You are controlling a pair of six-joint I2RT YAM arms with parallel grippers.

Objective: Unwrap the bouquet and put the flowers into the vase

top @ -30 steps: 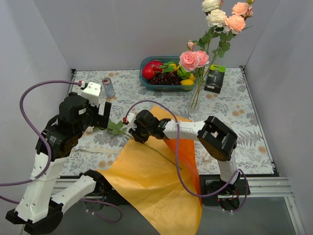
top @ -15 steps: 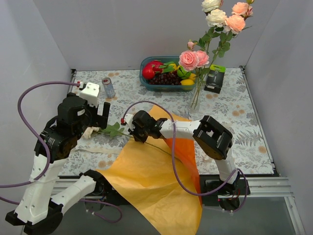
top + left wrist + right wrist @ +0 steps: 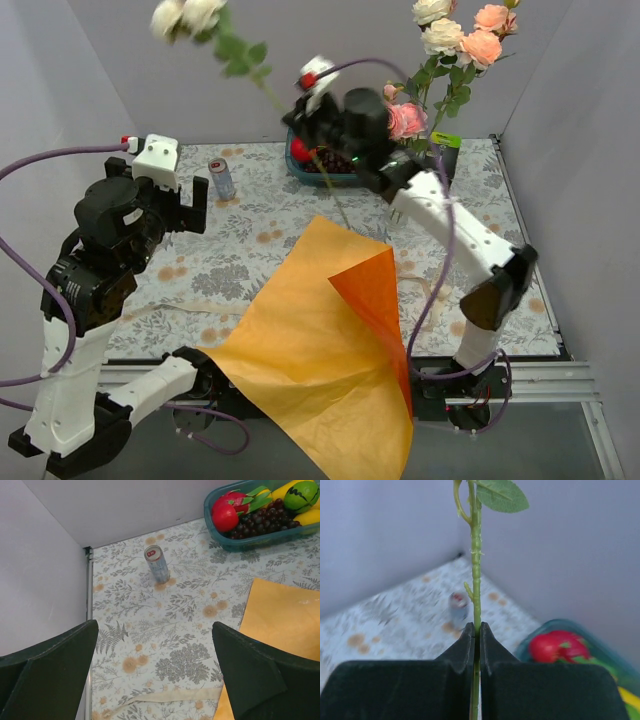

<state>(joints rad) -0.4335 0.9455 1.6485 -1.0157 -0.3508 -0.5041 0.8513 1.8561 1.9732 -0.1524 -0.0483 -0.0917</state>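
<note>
My right gripper [image 3: 303, 122] is raised high near the back wall, shut on the thin green stem [image 3: 476, 570] of a cream-white rose [image 3: 185, 15]. The bloom tilts up to the left and the stem's lower end hangs over the orange wrapping paper [image 3: 320, 340], which lies spread open across the table's front edge. In the right wrist view the jaws [image 3: 476, 626] pinch the stem. The clear glass vase [image 3: 400, 205] stands at the back right and holds several pink, peach and cream roses [image 3: 462, 40]. My left gripper [image 3: 185, 205] hovers open and empty over the left of the table.
A blue tub of fruit [image 3: 345, 178] sits at the back behind the right arm. A silver can [image 3: 221, 178] stands back left, and a black-and-green box [image 3: 440, 160] lies right of the vase. A cream ribbon [image 3: 165, 696] lies on the cloth under the left gripper [image 3: 155, 625].
The right gripper closed on the rose stem at the table and has swung it up high toward the back. The left arm rose a little and stayed open.
</note>
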